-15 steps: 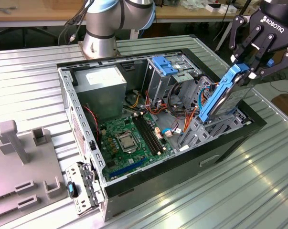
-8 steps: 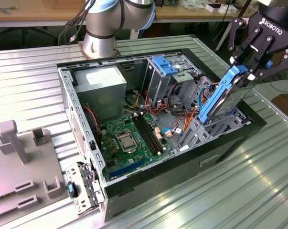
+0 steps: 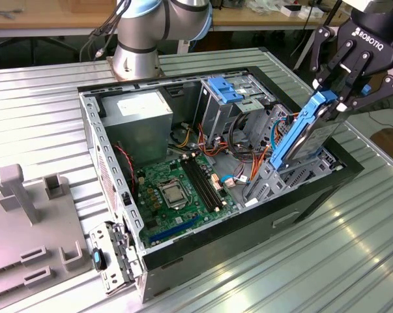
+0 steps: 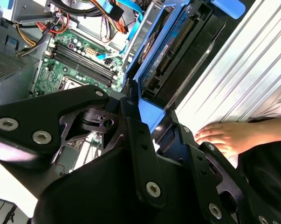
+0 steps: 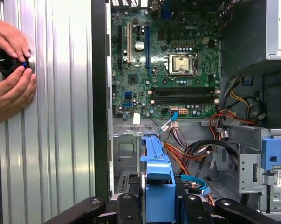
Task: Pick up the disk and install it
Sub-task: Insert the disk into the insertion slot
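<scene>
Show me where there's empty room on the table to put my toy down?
Bare table in front of the computer case, and behind the grey fixture. Crowded: cables inside the case, where the gripper holds the disk.

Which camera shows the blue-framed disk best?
The exterior view: the disk shows almost whole, held by the gripper, tilted over the computer case. Second wrist view: one long side, close. First wrist view: its blue end.

The disk (image 3: pixel 311 138) has a dull dark grey metal body in a smooth, bright blue plastic frame. The gripper (image 3: pixel 336 99) is matt black. The ribbed table (image 3: pixel 326 261) is brushed, faintly shiny metal. The computer case (image 3: pixel 103 153) is bare grey sheet metal around a glossy green motherboard (image 3: pixel 176 189).
</scene>
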You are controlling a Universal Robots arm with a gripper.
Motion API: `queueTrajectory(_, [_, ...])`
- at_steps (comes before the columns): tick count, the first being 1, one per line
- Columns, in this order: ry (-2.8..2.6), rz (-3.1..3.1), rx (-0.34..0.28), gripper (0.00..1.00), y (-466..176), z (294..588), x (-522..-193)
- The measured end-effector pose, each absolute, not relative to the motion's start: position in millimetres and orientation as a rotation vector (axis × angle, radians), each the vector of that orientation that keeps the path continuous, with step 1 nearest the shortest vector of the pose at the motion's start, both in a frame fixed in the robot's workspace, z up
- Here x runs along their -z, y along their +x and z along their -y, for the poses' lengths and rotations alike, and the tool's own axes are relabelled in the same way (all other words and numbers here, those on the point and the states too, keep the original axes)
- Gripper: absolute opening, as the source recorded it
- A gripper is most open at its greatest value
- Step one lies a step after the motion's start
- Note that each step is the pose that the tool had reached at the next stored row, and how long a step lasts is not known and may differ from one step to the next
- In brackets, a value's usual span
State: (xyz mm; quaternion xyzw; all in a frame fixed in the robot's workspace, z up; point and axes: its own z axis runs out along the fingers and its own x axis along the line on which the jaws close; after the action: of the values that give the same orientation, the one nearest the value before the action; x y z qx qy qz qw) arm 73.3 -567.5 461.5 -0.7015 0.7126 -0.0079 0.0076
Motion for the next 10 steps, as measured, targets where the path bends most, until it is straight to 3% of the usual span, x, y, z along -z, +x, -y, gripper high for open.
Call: queueTrajectory(10, [-2.194,-2.229,0.027,0.37,73.3,567.5,-457.5])
